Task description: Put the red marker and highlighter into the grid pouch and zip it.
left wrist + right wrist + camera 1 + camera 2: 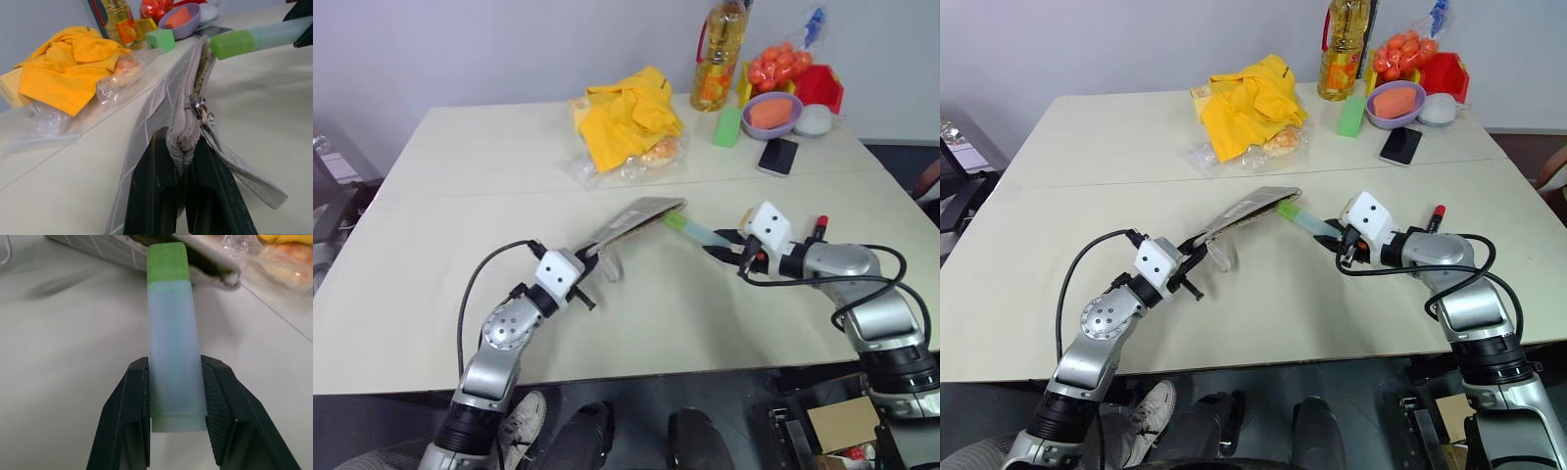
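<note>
Pale table [460, 294], seam running across the middle. At far edge: crumpled yellow cloth [626, 117] heaped on a clear plastic bag [626, 162]. Beside it, oil bottle [720, 59], upright. Green block [727, 127] just in front of the bottle. Purple bowl [771, 116] with orange contents, red box [819, 86] behind, black phone [777, 156] lying flat nearby.

highlighter [690, 229] right of grid pouch [631, 221]

one grid pouch [636, 220], one highlighter [690, 229], one red marker [820, 226]
</note>
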